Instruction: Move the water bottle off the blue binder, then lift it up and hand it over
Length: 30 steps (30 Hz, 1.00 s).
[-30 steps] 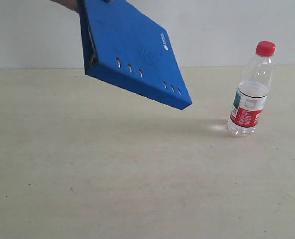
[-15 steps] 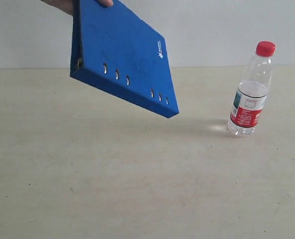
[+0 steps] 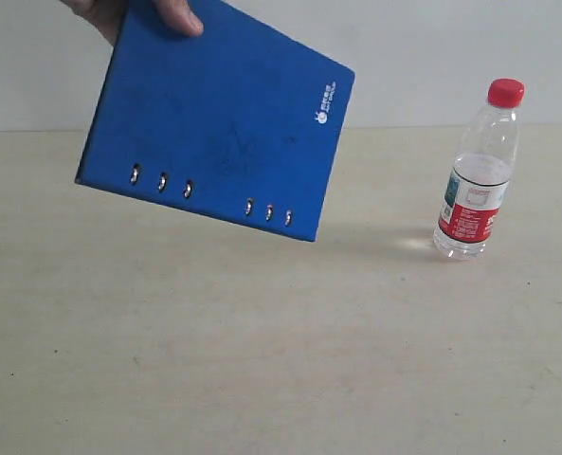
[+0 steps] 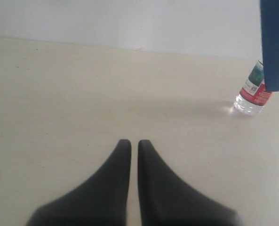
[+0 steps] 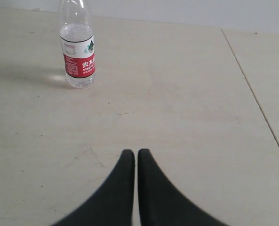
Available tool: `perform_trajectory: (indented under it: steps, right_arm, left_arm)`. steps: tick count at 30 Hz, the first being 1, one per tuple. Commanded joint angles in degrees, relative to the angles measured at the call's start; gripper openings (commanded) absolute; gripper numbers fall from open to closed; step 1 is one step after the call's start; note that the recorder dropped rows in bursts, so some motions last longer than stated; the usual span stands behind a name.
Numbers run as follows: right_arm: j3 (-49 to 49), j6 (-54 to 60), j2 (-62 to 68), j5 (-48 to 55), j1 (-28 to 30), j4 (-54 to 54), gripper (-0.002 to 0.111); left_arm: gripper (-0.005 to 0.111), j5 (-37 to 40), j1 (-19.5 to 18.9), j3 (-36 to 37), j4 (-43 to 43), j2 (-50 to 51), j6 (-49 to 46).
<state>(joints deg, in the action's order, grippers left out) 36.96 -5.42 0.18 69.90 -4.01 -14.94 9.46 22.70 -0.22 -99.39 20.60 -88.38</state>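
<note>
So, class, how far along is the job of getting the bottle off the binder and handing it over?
Done: the water bottle stands upright on the table, apart from the blue binder. In hand: a person's hand holds the binder tilted in the air. Left: the robot's lift and handover; the left tool and right tool are shut, empty, touching neither thing.

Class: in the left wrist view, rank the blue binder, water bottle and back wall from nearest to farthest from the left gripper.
1. blue binder, hanging in front.
2. water bottle, partly hidden behind it.
3. back wall, beyond both.
</note>
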Motion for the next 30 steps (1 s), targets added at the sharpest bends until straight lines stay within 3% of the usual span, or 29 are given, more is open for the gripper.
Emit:
perform_trajectory:
  steps: [1, 19, 23, 27, 30]
  right_arm:
    - [0.33, -0.09, -0.18, 0.06, -0.05, -0.65, 0.000]
    - [0.33, -0.55, -0.18, 0.06, -0.05, -0.44, 0.000]
    - [0.33, -0.55, -0.18, 0.06, -0.05, -0.44, 0.000]
    - [0.33, -0.55, -0.18, 0.06, -0.05, -0.44, 0.000]
    - [0.33, -0.55, -0.18, 0.06, -0.05, -0.44, 0.000]
  left_arm:
    - [0.005, -6.48, -0.11, -0.01, -0.56, 0.26, -1.50]
    - [0.005, -4.48, -0.59, -0.01, -0.11, -2.35, -0.33]
    - [0.005, -6.70, -6.73, 0.22, 2.41, -12.20, -3.15]
    - [0.005, -1.29, -15.00, 0.22, 9.87, -20.60, -5.66]
    - [0.005, 1.75, -18.36, 0.22, 10.30, -20.60, -5.37]
